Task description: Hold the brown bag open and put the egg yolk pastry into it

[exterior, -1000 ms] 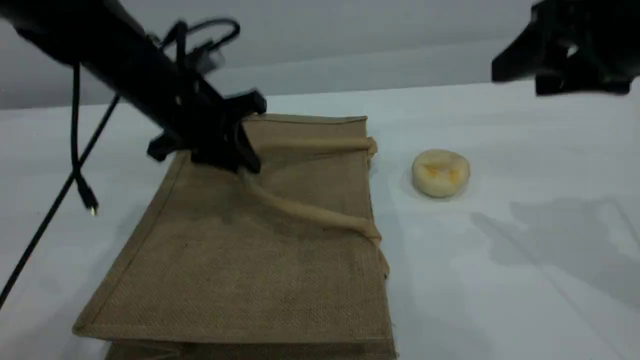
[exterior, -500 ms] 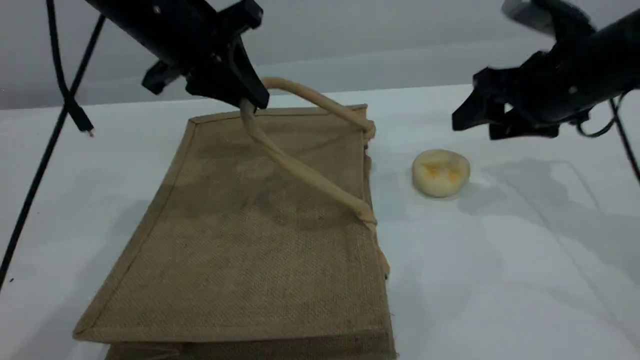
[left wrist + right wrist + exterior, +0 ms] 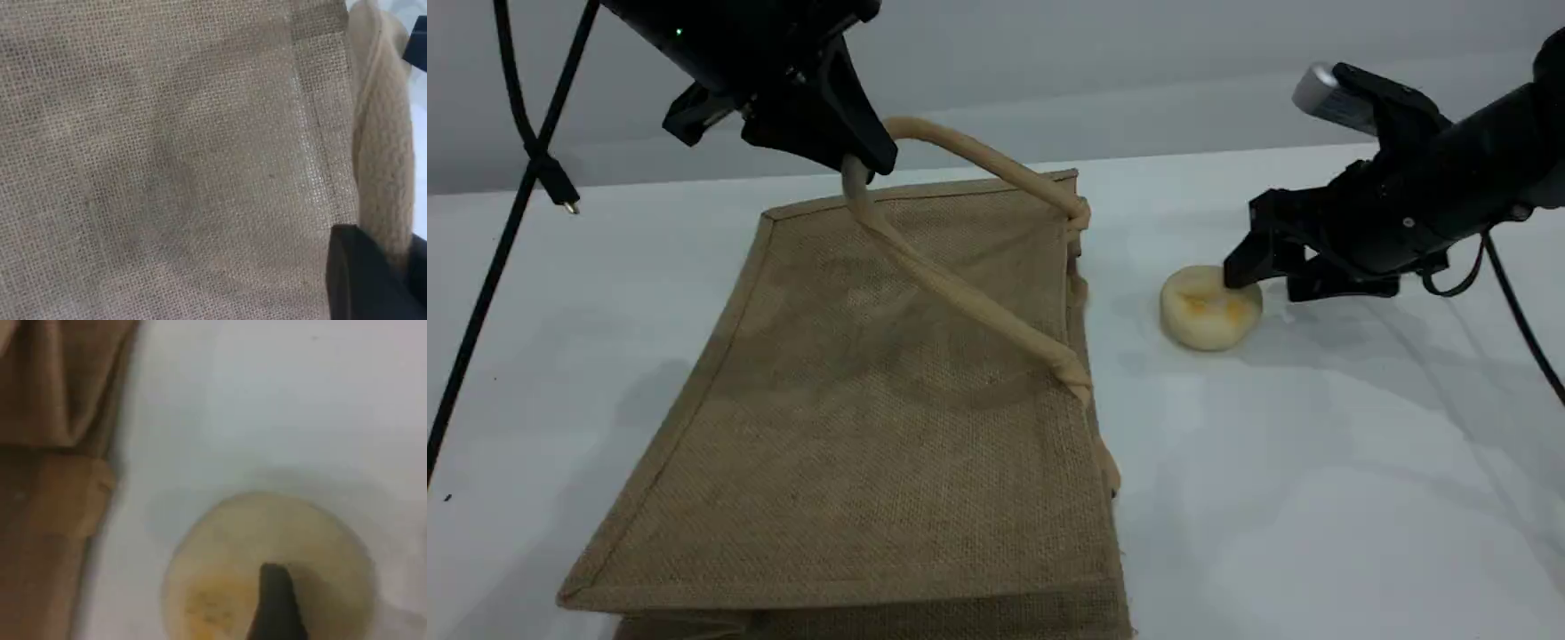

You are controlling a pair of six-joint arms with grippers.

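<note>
Egg yolk pastry (image 3: 1210, 308) on counter (image 3: 1316, 462), just right of brown bag (image 3: 871, 427). Right gripper (image 3: 1258, 267) fingers spread wide above it, empty. Left gripper (image 3: 852, 156) fingers clamped on handle (image 3: 960, 298), lifted. Risk: fingertip dents soft pastry; bag mouth barely open.

Brown bag (image 3: 854, 427) coarse woven jute, matt; handle (image 3: 960, 298) soft rope; pastry (image 3: 1209, 307) dull, dimpled; table (image 3: 1316, 489) smooth
</note>
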